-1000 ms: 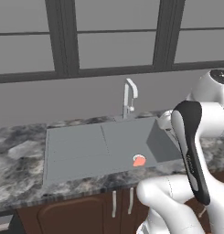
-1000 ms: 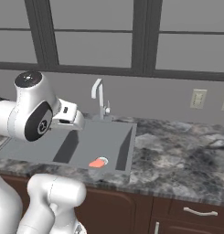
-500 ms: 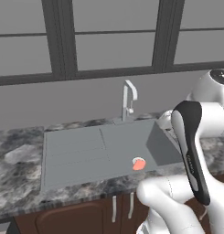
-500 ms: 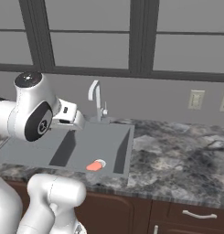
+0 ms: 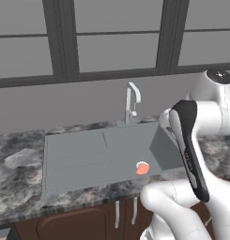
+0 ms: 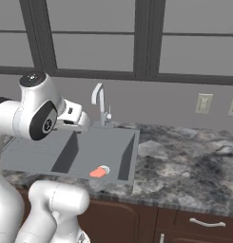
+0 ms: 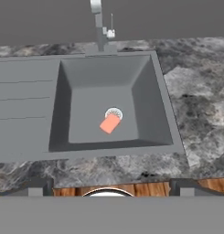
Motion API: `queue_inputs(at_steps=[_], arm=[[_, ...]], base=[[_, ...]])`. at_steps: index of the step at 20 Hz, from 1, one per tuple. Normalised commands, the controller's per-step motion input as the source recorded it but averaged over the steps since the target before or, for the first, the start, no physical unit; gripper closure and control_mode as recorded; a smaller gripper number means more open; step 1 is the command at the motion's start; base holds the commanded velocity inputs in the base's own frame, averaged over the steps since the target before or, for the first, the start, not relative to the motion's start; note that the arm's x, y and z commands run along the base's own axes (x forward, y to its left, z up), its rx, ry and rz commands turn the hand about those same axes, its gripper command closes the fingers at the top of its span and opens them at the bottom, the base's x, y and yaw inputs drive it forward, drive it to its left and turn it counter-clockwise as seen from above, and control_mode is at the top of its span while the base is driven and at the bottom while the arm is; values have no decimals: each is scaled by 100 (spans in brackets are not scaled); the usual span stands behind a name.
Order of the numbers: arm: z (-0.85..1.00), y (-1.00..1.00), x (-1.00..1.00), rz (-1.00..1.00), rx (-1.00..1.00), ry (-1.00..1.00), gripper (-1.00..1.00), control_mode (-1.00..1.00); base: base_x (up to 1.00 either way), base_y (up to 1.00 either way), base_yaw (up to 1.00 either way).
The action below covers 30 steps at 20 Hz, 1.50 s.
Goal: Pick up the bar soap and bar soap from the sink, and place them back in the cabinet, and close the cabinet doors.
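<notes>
End effector [image 7: 108, 189] hovers above the sink [image 7: 145, 98], holding nothing; how far open I cannot tell. One soap bar [image 7: 109, 123] lies in the basin beside the drain. The other is already gone from the sink.

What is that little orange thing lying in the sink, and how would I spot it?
Find the grey sink in the speckled counter, below the silver tap. On the basin floor lies a flat salmon-orange bar soap, touching the round drain; it's the only coloured thing there.
</notes>
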Motion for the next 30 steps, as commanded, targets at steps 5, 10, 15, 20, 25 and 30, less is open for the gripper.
queue_inputs(at_steps=[5, 10, 15, 20, 25, 30], arm=[[-8, 0, 15, -10, 0, 0, -100, -100], [-23, 0, 19, -8, 2, 0, -100, -100], [-29, 0, 23, -6, 7, 0, -100, -100], [-24, 0, 31, -6, 8, 0, -100, -100], [-35, 0, 23, -5, 3, 0, -100, -100], [-34, 0, 19, -5, 1, 0, -100, -100]], base=[[0, 0, 0], [0, 0, 0], [0, 0, 0], [0, 0, 0], [0, 0, 0], [0, 0, 0]])
